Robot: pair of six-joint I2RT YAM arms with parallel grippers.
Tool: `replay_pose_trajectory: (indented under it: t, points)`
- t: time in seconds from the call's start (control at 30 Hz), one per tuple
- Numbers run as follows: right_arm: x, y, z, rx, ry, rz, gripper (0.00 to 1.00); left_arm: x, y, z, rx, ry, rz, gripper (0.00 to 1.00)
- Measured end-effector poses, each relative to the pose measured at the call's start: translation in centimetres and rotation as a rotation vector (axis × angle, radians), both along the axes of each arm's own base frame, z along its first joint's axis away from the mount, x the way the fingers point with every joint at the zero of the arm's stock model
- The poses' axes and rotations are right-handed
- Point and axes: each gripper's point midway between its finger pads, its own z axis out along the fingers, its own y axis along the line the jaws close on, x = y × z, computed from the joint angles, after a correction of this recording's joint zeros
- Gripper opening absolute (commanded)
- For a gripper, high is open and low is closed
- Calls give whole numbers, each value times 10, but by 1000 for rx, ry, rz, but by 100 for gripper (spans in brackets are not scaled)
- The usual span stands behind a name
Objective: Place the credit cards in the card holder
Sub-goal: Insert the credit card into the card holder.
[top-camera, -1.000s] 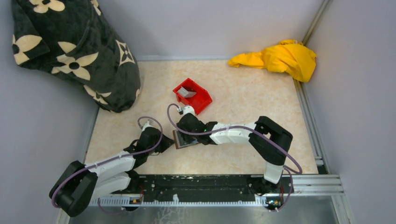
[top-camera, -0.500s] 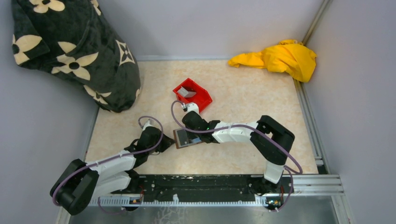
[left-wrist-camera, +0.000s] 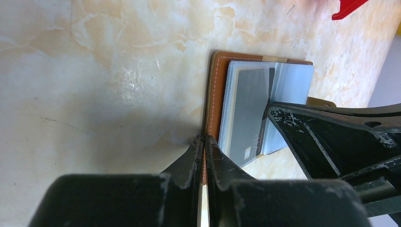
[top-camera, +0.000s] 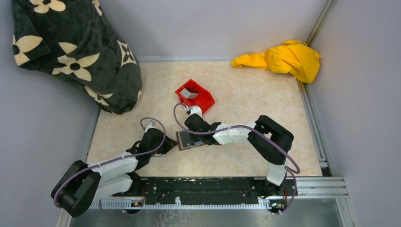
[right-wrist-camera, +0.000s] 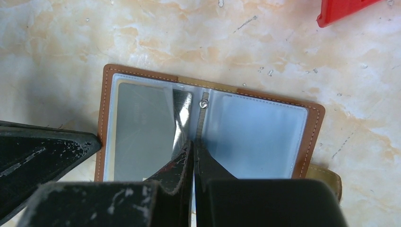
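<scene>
Small flat brown leather-like card holder [right-wrist-camera: 255, 135] is laid open and flat on the table, approx. at ctr of the top view [top-camera: 189, 140], w/ clear plastic sleeves [right-wrist-camera: 283, 118] facing up. A thin pale grey credit card [right-wrist-camera: 142, 127] is seen inside the sleeve on the holder's 9 o'clock half (right-wrist view). The 3 o'clock sleeve reads light blue; its contents can't be told.

The right gripper [right-wrist-camera: 194, 144] is held over the holder's ctr spine, at the 3 o'clock edge of the credit card. Its fingers are pressed together, w/ nothing seen btwn them. Whether the tips touch the sleeve can't be told.

The left gripper [left-wrist-camera: 204, 142] is set at the holder's 9 o'clock side in the top view. Its jaws are narrow, and the brown stitched cover edge is pinched btwn them.

A small red plastic bin [top-camera: 203, 101] is found at 12 o'clock of the holder, near but apart from it. A second card [top-camera: 189, 93], pale grey, is leaned inside it.

All of this is carried on a beige marbled table [top-camera: 246, 94]. A crumpled yellow cloth [top-camera: 283, 59] is bunched at approx. 2 o'clock, in the far corner. A black blanket w/ cream flower print [top-camera: 75, 52] is heaped at approx. 10 o'clock, against the wall.
</scene>
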Motion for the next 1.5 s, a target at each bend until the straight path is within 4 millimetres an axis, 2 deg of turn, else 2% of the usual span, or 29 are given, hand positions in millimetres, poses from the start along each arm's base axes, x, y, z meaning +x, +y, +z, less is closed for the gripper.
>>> replay_pose_trajectory:
  t: [0.77,0.97,1.1,1.3,1.4,1.5]
  points:
    - [-4,6,-2,21,6,10,0,1,-3,0,-9,-4,-6,10]
    - [-4,4,1,9,-6,6,28,1,-2,0,-7,-2,-6,10]
    - [-8,-6,21,22,-36,3,44,0,-2,0,-7,-1,-6,10]
    - [-16,-34,75,147,-118,-41,55,0,-2,0,-7,-1,-6,9]
    - [-22,-56,75,182,-120,-77,57,0,-2,0,-7,-1,-6,9]
    - [-23,-77,56,182,-91,-118,57,0,-2,0,-6,0,-6,9]
